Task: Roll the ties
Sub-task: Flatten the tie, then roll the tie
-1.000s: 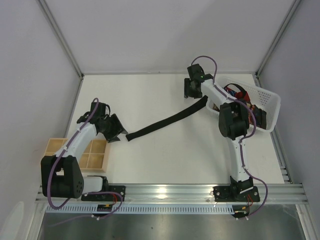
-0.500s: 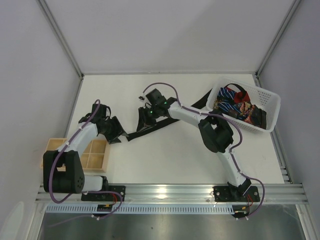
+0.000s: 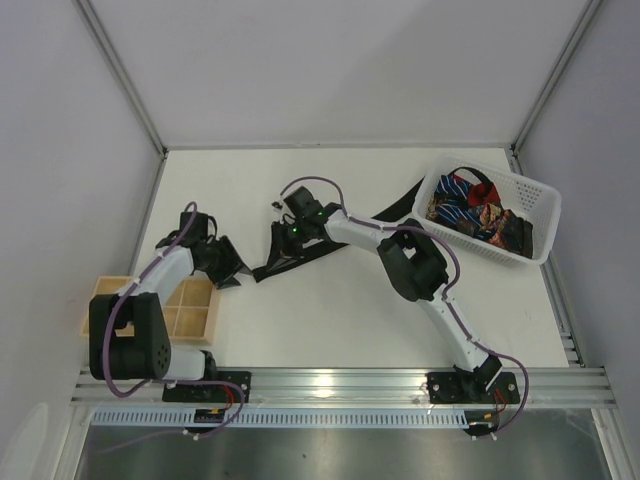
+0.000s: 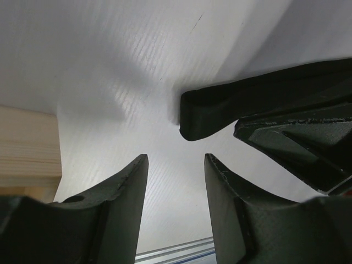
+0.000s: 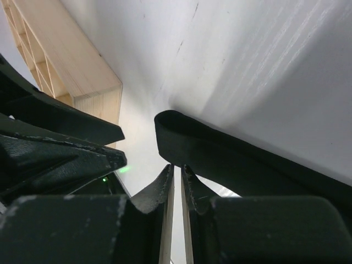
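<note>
Two arms are reaching over a white worktop (image 3: 330,310) in the top view. The right arm (image 3: 425,270) is stretching far toward 10 o'clock, and the left arm (image 3: 165,272) is bending toward 2 o'clock, so that both wrists are meeting left of centre. A white lattice basket (image 3: 538,218) is sitting at 2 o'clock on the worktop, holding a heap of striped, red and patterned ties (image 3: 472,208). A wooden compartment tray (image 3: 192,320) is lying at 8 o'clock, beside the left arm.

One black tie (image 5: 231,159) is lying flat on the worktop, running from the basket's near side down toward 8 o'clock, its free end stopping between the two wrists.

The right end effector (image 5: 176,166) is hovering right at that free end, its fingers standing almost together with only a thin slit of worktop showing between them; no fabric is showing inside the slit. The left end effector (image 4: 176,160) is facing the same end from the other side, fingers apart with nothing between them, the tie's tip lying just past them at 1 o'clock in its wrist view.
</note>
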{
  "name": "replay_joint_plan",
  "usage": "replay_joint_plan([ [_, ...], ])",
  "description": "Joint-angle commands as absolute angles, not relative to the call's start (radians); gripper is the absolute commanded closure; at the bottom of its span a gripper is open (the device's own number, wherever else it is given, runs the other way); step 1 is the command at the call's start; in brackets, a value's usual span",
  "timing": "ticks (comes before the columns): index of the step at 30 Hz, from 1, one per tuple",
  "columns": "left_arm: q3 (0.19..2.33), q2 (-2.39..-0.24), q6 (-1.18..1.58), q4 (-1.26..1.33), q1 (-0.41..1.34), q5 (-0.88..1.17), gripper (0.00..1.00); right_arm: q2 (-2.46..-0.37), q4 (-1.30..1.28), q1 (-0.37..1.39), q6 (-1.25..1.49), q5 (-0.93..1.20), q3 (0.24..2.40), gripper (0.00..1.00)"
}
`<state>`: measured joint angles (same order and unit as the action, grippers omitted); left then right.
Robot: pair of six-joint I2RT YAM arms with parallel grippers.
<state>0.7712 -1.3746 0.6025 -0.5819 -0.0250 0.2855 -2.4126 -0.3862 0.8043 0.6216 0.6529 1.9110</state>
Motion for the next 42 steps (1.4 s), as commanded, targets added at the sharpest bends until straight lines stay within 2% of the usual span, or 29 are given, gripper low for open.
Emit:
replay_joint_plan([
  [1, 0.773, -1.399, 0.595, -0.525, -0.035, 0.325, 0.49, -2.416, -0.357, 0.813, 0.641, 0.663, 1.967, 0.85],
  [24, 0.744, -1.532, 0.635, -0.390, -0.034, 0.391, 0.53, -2.502, -0.333, 0.802, 0.683, 0.669, 1.954, 0.89],
  [30, 0.752, -1.586, 0.641, -0.353, -0.034, 0.384, 0.59, -2.500, -0.337, 0.801, 0.675, 0.680, 1.956, 0.89],
  [33, 0.761, -1.601, 0.638, -0.350, -0.034, 0.376, 0.64, -2.502, -0.342, 0.801, 0.673, 0.686, 1.956, 0.89],
  [36, 0.773, -1.612, 0.632, -0.365, -0.034, 0.362, 0.82, -2.502, -0.348, 0.801, 0.667, 0.681, 1.960, 0.89],
  [38, 0.778, -1.602, 0.626, -0.371, -0.034, 0.360, 0.86, -2.503, -0.364, 0.802, 0.652, 0.677, 1.967, 0.89],
  [39, 0.778, -1.597, 0.618, -0.383, -0.034, 0.351, 0.92, -2.505, -0.370, 0.801, 0.646, 0.676, 1.971, 0.89],
  [42, 0.779, -1.580, 0.598, -0.405, -0.034, 0.338, 1.00, -2.502, -0.397, 0.802, 0.621, 0.661, 1.990, 0.89],
])
